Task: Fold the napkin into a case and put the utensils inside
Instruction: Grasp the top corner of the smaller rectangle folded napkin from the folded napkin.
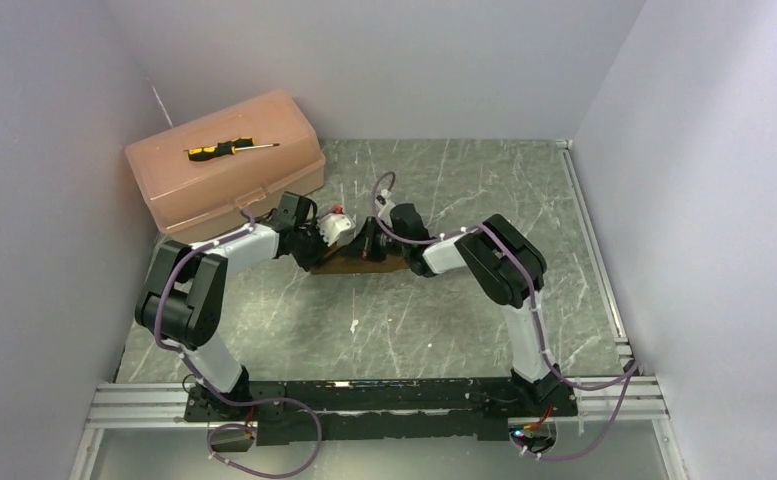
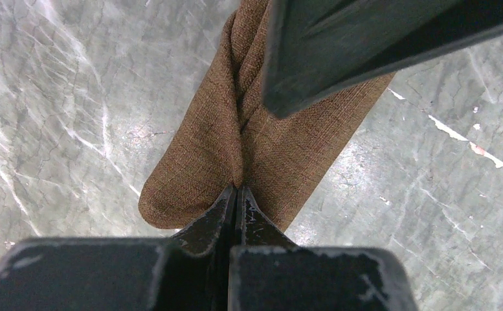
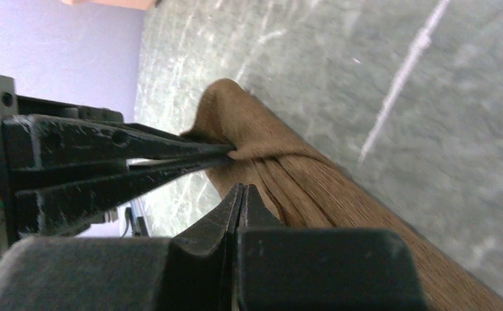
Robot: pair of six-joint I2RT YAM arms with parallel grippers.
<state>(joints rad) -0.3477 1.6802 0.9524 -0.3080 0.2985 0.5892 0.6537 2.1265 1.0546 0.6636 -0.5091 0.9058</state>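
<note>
The brown woven napkin [image 2: 235, 129], rolled into a narrow oblong with creased folds, is lying mid-table. The left gripper [image 2: 237, 189] is pinching it and the right gripper [image 3: 242, 186] is just above it, holding nothing, both with jaws fully closed.

The napkin [image 2: 235, 136] is a plain warm brown with a fine woven texture, no print. The table [image 1: 444, 300] is grey-green marble-look with pale white veins all over. Near the far left corner sits a salmon-pink box [image 1: 226, 160], and on it a screwdriver [image 1: 226, 149] with a yellow-and-black handle. Both grippers' fingers [image 3: 125, 152] are matte black, arms white and black with purple cables [image 1: 179, 275].
</note>
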